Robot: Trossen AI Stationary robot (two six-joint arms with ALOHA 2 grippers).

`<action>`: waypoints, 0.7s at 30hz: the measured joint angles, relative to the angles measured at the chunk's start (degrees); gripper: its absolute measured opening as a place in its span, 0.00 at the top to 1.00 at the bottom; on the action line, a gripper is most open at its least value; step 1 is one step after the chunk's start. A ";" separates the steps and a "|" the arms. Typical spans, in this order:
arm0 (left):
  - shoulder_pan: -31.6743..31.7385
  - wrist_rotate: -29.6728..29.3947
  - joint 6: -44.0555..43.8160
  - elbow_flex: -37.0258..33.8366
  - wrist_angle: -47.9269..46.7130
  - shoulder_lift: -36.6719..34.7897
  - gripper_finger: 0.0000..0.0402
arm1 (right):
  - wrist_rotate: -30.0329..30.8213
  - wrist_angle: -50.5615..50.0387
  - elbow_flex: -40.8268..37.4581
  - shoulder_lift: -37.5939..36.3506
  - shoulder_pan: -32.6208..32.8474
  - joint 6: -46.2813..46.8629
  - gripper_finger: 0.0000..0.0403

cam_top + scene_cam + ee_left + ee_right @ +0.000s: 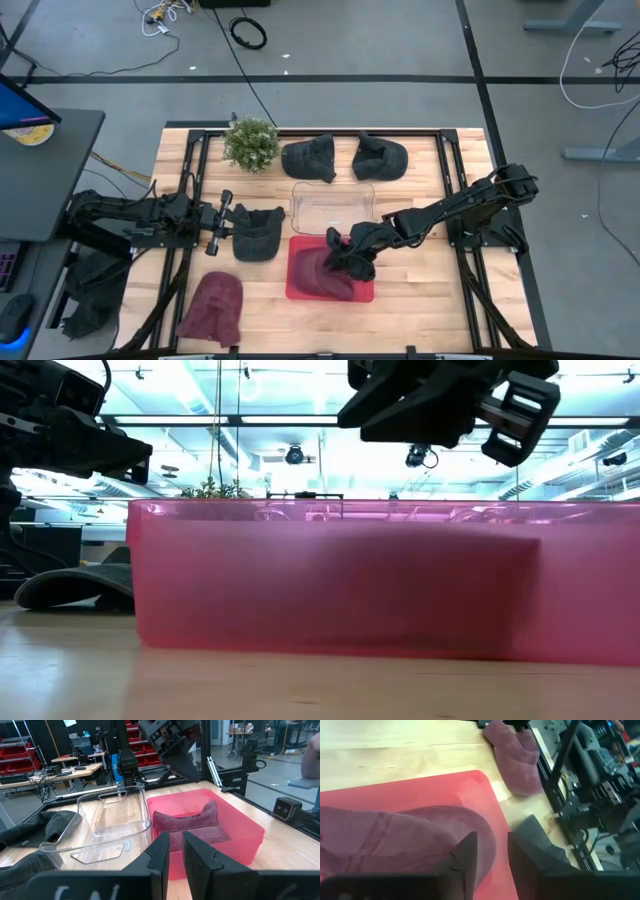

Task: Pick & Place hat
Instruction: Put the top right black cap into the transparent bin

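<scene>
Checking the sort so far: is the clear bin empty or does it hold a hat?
Empty. The clear bin shows only bare wood through it; the maroon hat lies in the red bin.

You are looking at a maroon hat, soft and crumpled, lying inside the red bin directly beneath the right gripper, whose fingers are standing slightly parted just above it. The hat's crown is bulging upward and its brim is folding against the bin floor. A second maroon hat is lying flat on the table, well apart from that gripper, beyond the bin. A dark hat is resting just ahead of the left gripper, whose narrowly spaced fingers are hovering beside it.
</scene>
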 joint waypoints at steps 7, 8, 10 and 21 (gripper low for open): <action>0.01 -0.02 0.00 0.00 0.00 0.00 0.86 | 5.79 -0.60 -0.01 -2.49 0.00 5.24 0.70; 0.01 -0.02 -0.01 0.00 0.02 0.02 0.86 | 6.89 -0.89 -0.02 -3.12 0.00 6.27 0.70; 0.00 -0.02 0.02 0.00 0.02 0.00 0.86 | 9.79 -1.86 -0.02 -4.61 0.00 9.79 0.70; 0.00 -0.02 0.02 0.00 0.02 0.02 0.86 | 40.34 -11.72 -0.02 -14.55 0.00 24.21 0.73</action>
